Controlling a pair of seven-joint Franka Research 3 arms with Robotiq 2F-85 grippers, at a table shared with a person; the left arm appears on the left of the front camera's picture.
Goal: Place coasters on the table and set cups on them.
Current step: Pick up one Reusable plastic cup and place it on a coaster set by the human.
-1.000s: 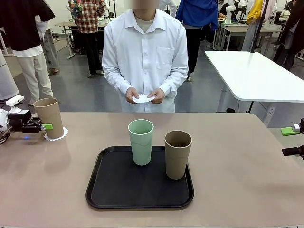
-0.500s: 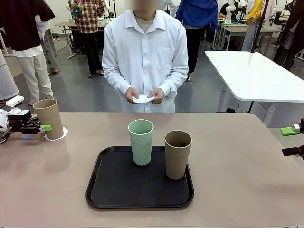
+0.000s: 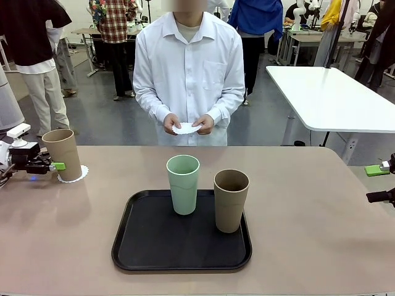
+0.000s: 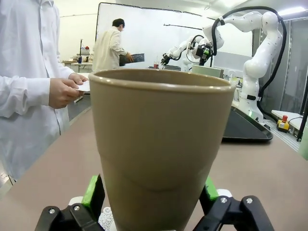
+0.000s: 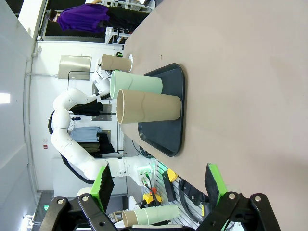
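Left claw [image 4: 151, 191] spread wide, pads flanking the tan cup [image 3: 63, 153] without pinching. The cup stands upright on its coaster [image 3: 81, 172], well left of the tray [image 3: 142, 246], looking delivered. Right claw [image 5: 158, 185] spread too, empty, far right of the tray, likely waiting.

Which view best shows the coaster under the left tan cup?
The front view: the coaster shows its scalloped edge peeking out around the base of the tan cup. The left wrist view catches just a lacy sliver low beside the cup; the right wrist view gives a tiny white speck at the far cup's base.
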